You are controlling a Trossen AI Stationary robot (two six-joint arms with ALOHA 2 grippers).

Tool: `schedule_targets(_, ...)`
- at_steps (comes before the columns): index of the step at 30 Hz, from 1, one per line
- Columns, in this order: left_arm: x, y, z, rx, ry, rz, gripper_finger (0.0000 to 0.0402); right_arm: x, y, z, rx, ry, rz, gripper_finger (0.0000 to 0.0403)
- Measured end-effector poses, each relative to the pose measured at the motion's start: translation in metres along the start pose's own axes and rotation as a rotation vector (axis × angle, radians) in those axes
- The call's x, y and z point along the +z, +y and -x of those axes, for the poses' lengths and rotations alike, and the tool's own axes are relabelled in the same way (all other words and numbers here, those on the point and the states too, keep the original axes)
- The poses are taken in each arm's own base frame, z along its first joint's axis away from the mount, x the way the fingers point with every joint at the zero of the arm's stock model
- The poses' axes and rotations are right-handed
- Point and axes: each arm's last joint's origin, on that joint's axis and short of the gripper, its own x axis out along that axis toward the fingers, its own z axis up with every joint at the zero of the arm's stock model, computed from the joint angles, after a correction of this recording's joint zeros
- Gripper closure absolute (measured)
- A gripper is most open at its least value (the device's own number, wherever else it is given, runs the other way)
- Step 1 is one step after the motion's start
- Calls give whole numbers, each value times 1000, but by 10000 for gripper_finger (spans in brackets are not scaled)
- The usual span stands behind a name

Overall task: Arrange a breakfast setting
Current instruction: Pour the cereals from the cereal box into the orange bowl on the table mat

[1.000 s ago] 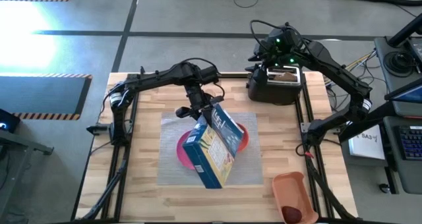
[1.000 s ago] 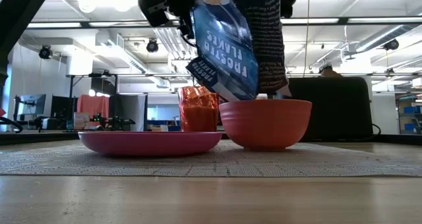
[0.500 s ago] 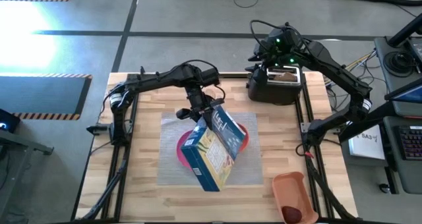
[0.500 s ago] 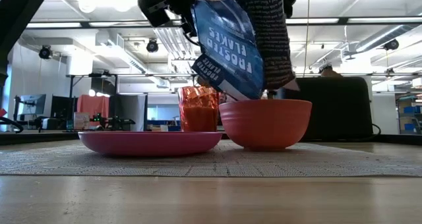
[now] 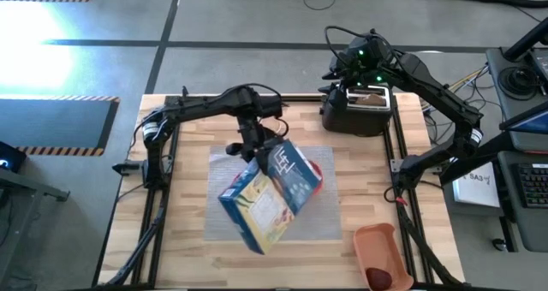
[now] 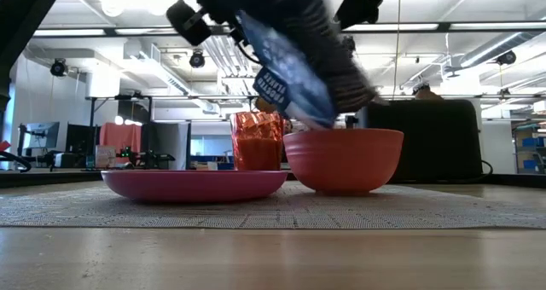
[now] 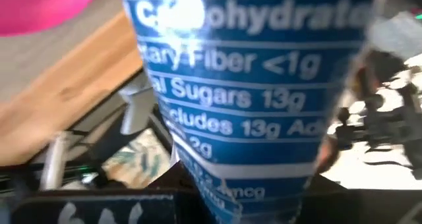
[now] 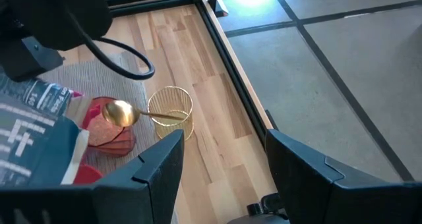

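My left gripper [image 5: 253,148] is shut on a blue cereal box [image 5: 270,193], which hangs tilted over the grey placemat [image 5: 330,221]. The box's lower end [image 6: 311,115] is just above the orange bowl [image 6: 343,160]. On the mat beside the bowl sit the pink plate [image 6: 194,184] and the orange cup [image 6: 256,141]. A gold spoon [image 8: 124,113] lies with its handle across the gold cup [image 8: 173,118]. My right gripper [image 8: 224,168] is open above the toaster [image 5: 360,109], which holds toast [image 5: 370,95]. My left gripper holds the cereal box by its far, upper end [image 5: 264,157], coming at it from the table's far side and slanting down. The blue nutrition panel [image 7: 250,85] runs away from the fingers and hides the place of contact. The box is lifted clear, tilted and upside down.
An orange tray [image 5: 381,248] with a red apple [image 5: 380,278] lies at the table's near right corner. Black frame rails run along the table's left and right sides. Bare wood shows left of the placemat and along the near edge.
My left gripper has rolled at the wrist and the cereal box has turned with it. The box's near end has swung toward the table's left and the box leans further over the bowl. The right arm has kept still.
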Motion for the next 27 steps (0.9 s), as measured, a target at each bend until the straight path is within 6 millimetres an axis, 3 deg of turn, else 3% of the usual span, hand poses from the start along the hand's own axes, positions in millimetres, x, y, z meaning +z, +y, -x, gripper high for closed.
schedule_targets(19, -7, 10, 4, 221, -79, -422, 333, 0, 0, 0, 0, 0, 1, 199)
schedule_targets(27, -30, 7, 12, 365, -152, -659, 333, 0, 0, 0, 0, 0, 2, 199)
